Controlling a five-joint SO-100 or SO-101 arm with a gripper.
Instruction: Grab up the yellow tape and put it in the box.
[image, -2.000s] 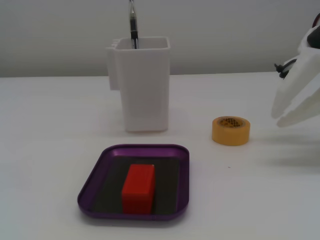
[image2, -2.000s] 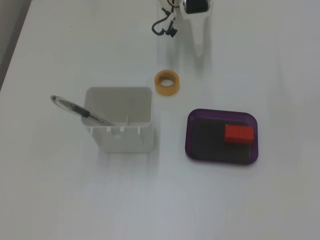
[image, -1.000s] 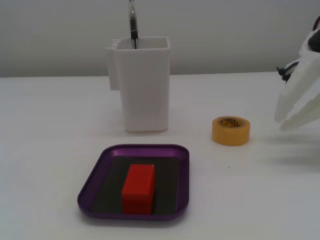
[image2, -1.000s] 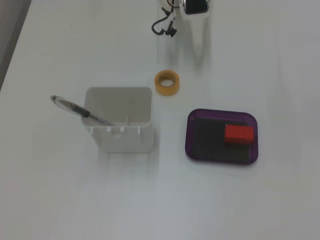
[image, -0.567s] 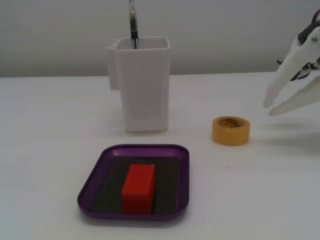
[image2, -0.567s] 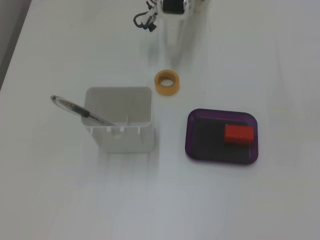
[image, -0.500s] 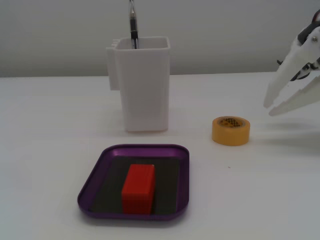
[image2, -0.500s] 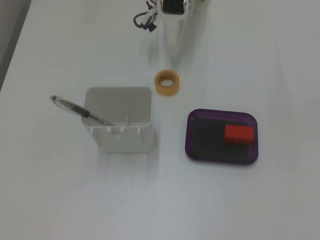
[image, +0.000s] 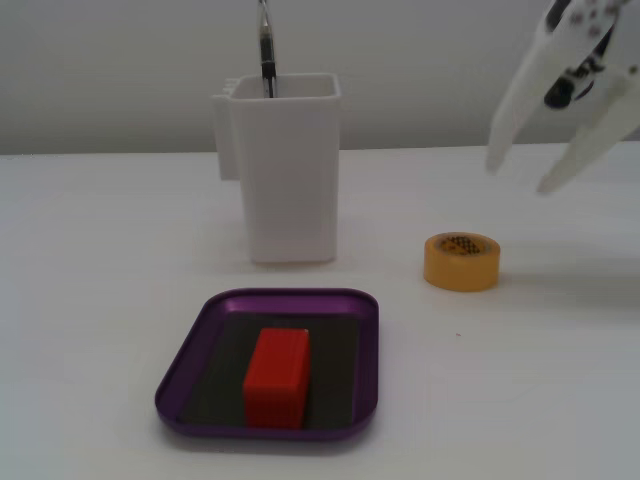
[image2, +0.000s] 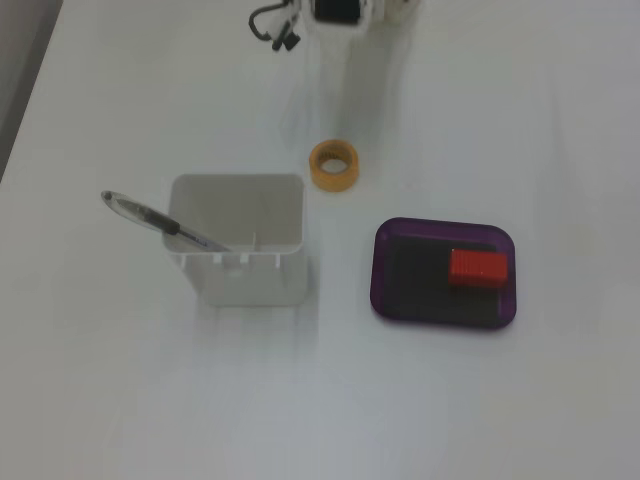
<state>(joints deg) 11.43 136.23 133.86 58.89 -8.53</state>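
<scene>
Small yellow-orange ring-shaped tape roll (image: 462, 261) flat on white desk (image: 110, 260), beside shallow purple tray (image: 369, 345). White two-finger tool (image: 520, 177) released, hovering above. Probably light, stiff; best pinched across outer wall.

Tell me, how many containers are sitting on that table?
2. A tall white holder with a pen in it stands at the back; a flat purple tray holding a red block lies in front. None seem hidden.

A plain white table (image: 100, 300) fills the lower two thirds of a fixed view, meeting a bare pale grey wall (image: 120, 70) along the top. Light is soft and even, shadows faint. In another fixed view, a grey strip (image2: 15, 70) edges the upper left.
</scene>
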